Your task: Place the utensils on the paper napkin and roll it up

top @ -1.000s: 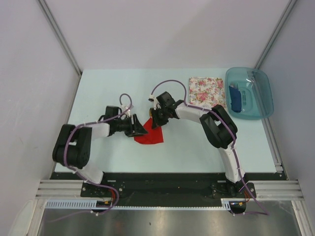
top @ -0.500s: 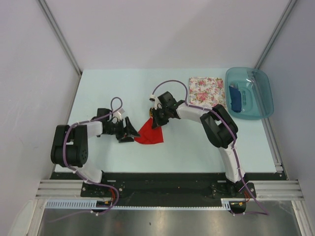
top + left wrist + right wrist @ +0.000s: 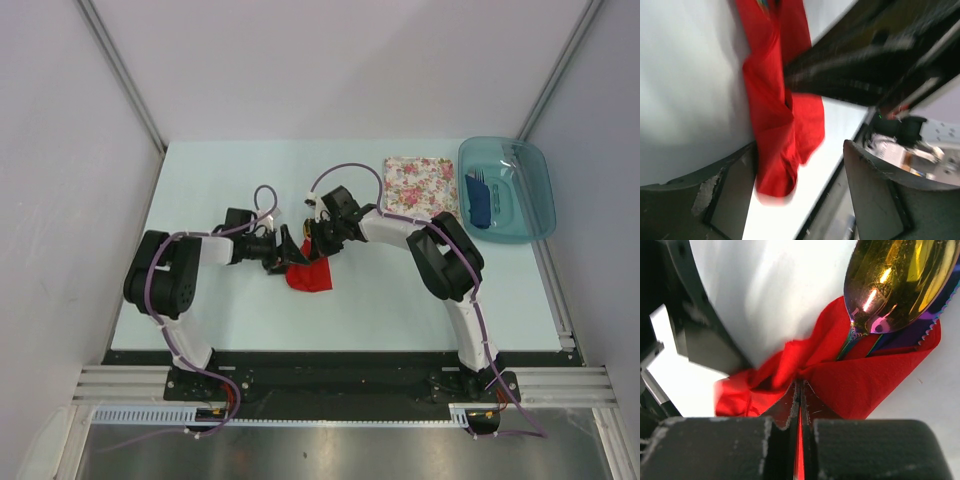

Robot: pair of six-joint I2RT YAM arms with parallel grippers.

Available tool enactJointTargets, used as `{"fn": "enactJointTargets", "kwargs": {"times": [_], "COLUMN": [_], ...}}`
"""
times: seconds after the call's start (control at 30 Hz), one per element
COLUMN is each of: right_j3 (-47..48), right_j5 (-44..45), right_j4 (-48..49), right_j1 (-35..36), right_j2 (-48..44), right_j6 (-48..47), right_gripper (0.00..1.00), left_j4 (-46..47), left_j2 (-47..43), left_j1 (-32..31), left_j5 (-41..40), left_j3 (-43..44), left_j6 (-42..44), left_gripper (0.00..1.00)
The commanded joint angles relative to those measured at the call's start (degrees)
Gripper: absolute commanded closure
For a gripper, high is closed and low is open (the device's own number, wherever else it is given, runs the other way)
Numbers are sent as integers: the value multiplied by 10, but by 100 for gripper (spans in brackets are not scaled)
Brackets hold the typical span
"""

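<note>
While the right gripper (image 3: pixel 799 392) pinches the bunched paper napkin (image 3: pixel 865 385) at mid-table, with the gold spoon (image 3: pixel 900 280) poking from its fold, the spread left gripper (image 3: pixel 800 172), straddling its left end, should close squarely and roll gently, lest the paper tear.

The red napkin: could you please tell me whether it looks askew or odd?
Yes: the red napkin is bunched and creased, not neatly rolled, pinched in the shut right gripper, with the gold spoon head sticking out.

red napkin (image 3: pixel 310 279), tub (image 3: pixel 532 190) on table (image 3: pixel 390 300)
</note>
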Motion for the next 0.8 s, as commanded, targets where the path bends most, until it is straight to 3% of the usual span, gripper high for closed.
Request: {"fn": "enactJointTargets", "kwargs": {"times": [0.0,0.3,0.77], "right_j3": [-21,-20,-27], "right_j5": [51,50,45], "right_j4": [-15,-15,-6], "right_j1": [0,0,-5], "right_j2": [43,46,47], "right_j6": [-16,-15,-14], "right_gripper": [100,100,100], "left_j4": [24,-23,-54], "left_j2": [21,38,-40], "left_j1": [2,18,53], "left_j5": [-117,-97,-9], "left_j3": [36,27,-83], "left_j6": [35,61,47], "left_gripper": [25,27,33]}}
